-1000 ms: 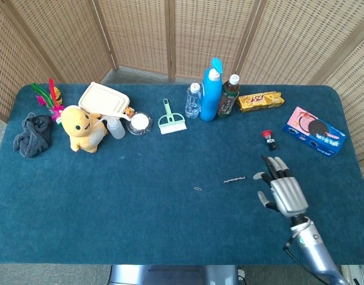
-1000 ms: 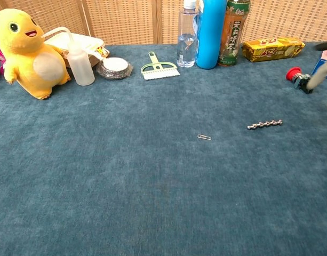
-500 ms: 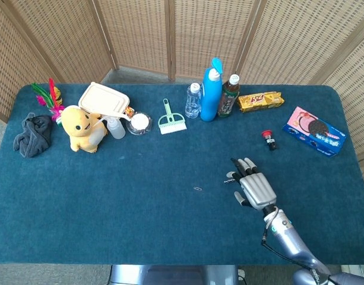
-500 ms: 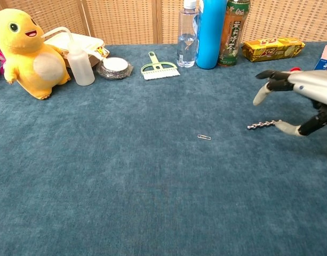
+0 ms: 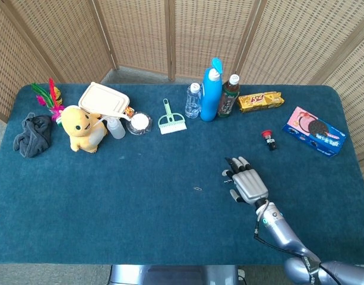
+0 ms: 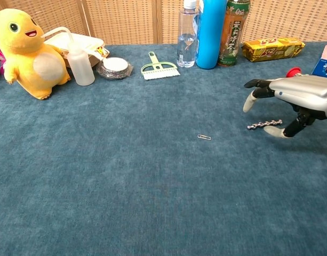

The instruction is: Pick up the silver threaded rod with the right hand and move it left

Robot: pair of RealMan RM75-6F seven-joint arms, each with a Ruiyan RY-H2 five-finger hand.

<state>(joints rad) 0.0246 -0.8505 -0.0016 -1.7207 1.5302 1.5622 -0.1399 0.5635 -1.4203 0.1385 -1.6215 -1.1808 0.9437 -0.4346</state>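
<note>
The silver threaded rod [image 6: 263, 125] lies flat on the blue table cloth [image 6: 152, 186], right of centre. My right hand [image 6: 294, 98] hovers just over it with fingers spread and nothing held. Its thumb tip sits by the rod's right end, and I cannot tell if it touches. From the head view the right hand [image 5: 247, 184] covers most of the rod, so only the rod's left end shows there. Only a fingertip of the left hand appears, at the head view's left edge.
A small paperclip [image 6: 204, 137] lies left of the rod. Behind stand a blue bottle [image 6: 211, 32], a clear bottle [image 6: 188, 34] and a tea bottle [image 6: 232, 32]. A red-capped part [image 5: 268, 138] and cookie box [image 5: 316, 130] are right; a yellow plush [image 6: 27, 48] is far left.
My right hand has travelled left from the table's right side to a spot over the rod and dropped lower. The rod itself has stayed put.
</note>
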